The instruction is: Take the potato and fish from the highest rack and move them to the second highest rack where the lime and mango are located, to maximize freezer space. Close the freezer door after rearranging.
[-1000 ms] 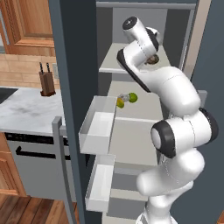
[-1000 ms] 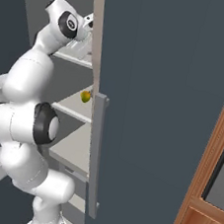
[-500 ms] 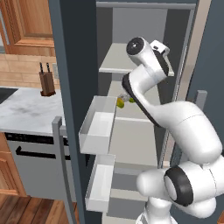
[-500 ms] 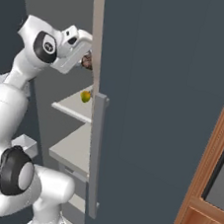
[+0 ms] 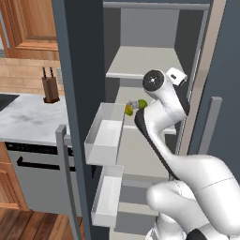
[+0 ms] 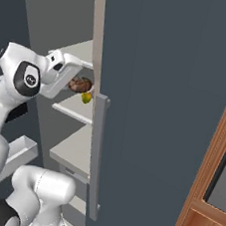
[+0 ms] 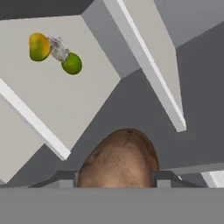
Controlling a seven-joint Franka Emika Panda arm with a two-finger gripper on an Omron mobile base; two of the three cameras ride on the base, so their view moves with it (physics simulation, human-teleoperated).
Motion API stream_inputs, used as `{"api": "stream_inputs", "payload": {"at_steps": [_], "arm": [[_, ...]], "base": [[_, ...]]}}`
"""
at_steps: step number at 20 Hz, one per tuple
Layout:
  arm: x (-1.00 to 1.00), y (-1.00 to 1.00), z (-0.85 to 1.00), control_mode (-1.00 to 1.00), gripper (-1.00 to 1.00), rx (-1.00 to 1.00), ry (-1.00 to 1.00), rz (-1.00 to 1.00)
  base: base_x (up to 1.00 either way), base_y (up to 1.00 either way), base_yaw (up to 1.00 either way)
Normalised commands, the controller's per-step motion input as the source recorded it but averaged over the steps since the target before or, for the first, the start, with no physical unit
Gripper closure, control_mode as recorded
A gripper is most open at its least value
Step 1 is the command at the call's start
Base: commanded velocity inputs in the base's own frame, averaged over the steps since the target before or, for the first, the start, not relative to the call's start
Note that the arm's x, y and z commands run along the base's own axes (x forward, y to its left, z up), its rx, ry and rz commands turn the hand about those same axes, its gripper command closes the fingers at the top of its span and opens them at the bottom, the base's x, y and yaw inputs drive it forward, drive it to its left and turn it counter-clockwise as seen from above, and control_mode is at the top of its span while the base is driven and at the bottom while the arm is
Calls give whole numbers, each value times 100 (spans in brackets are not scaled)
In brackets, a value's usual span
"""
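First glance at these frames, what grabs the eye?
The brown potato sits between the jaws of the gripper, in front of the open freezer. On a shelf inside, the mango, the silvery fish and the lime lie close together.

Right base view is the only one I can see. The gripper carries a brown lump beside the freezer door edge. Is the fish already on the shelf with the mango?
Observer: Yes. In the hand view the fish lies between the mango and the lime on the second highest rack.
Operator: Is the lump really the potato?
Observer: Yes, the hand view shows the potato filling the space between the two fingertips of the gripper.
Operator: Is anything on the highest rack?
Observer: The left base view shows the visible part of the highest rack bare.
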Motion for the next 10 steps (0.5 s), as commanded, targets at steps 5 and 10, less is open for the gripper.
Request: {"api": "stream_inputs", "payload": {"at_steps": [5, 10], "arm": [[0, 8, -40, -100, 100, 0, 4, 17], [29, 0, -35, -100, 100, 0, 0, 7]], "base": [[0, 0, 0], [0, 0, 0]]}}
